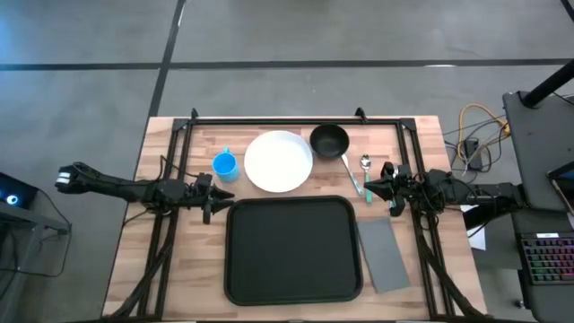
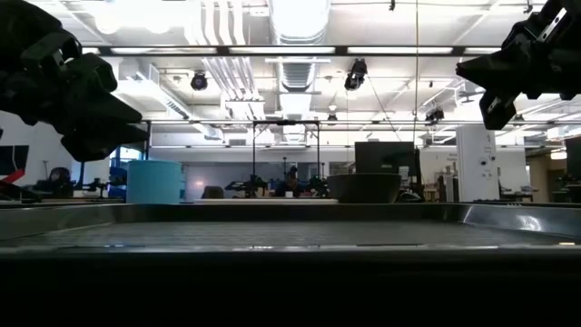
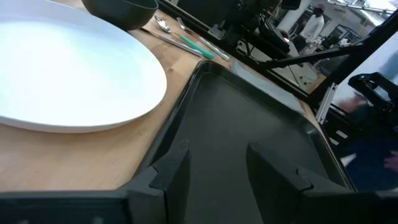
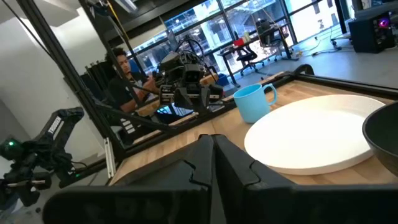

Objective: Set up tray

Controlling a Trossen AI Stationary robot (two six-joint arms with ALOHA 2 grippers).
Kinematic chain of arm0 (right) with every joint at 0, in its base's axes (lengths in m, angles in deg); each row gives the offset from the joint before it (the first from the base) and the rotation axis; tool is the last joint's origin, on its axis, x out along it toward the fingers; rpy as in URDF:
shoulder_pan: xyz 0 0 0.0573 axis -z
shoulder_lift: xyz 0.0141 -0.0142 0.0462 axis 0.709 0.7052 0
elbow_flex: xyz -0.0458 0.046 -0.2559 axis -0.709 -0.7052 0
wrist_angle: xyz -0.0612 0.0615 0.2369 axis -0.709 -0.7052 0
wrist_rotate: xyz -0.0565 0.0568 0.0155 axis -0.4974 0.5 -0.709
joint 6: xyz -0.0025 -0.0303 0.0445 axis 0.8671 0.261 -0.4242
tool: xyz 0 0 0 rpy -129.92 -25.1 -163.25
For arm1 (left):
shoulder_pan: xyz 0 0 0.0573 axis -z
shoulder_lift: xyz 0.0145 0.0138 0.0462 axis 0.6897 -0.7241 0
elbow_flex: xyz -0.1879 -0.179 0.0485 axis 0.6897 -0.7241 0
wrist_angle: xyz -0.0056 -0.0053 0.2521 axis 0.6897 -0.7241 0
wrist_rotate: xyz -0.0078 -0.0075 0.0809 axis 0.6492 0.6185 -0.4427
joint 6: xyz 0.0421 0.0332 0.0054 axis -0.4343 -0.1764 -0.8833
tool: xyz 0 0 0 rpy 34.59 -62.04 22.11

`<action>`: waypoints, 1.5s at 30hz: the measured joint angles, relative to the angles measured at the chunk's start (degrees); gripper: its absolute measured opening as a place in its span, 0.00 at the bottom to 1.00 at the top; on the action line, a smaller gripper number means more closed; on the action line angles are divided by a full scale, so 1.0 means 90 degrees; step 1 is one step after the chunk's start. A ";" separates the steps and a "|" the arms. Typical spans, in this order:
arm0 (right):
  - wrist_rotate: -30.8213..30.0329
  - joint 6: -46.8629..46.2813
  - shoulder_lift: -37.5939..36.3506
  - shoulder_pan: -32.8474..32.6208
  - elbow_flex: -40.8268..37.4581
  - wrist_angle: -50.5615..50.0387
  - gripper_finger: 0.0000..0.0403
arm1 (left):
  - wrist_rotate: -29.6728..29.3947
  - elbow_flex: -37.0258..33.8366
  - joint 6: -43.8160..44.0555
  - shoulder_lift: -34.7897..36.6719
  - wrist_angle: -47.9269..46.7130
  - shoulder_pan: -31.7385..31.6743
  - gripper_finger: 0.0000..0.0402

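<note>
The large black tray (image 1: 291, 251) lies flat at the table's near middle, and its rim (image 2: 290, 213) fills the low view. Beyond it stand a white plate (image 1: 279, 161), a blue cup (image 1: 225, 164) and a black bowl (image 1: 329, 140). A spoon (image 1: 366, 163) and a green-handled utensil (image 1: 352, 177) lie right of the plate, and a grey napkin (image 1: 386, 254) lies right of the tray. My left gripper (image 1: 224, 193) hovers open over the tray's far left corner (image 3: 205, 68). My right gripper (image 1: 367, 188) hovers shut near the tray's far right corner, beside the utensils. Both hang above the table (image 2: 100, 100) (image 2: 508, 68).
A black metal frame (image 1: 287, 119) runs along the table's far edge and down both sides. Bare wood shows left of the tray and between tray and plate. People and desks show in the room behind the table. Cables and a keyboard sit off the table's right side.
</note>
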 joint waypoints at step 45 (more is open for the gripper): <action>-0.2257 -0.3870 0.0624 -0.0015 0.0000 0.0154 0.02 | 0.0000 -0.0001 0.0000 0.0000 0.0000 0.0002 0.34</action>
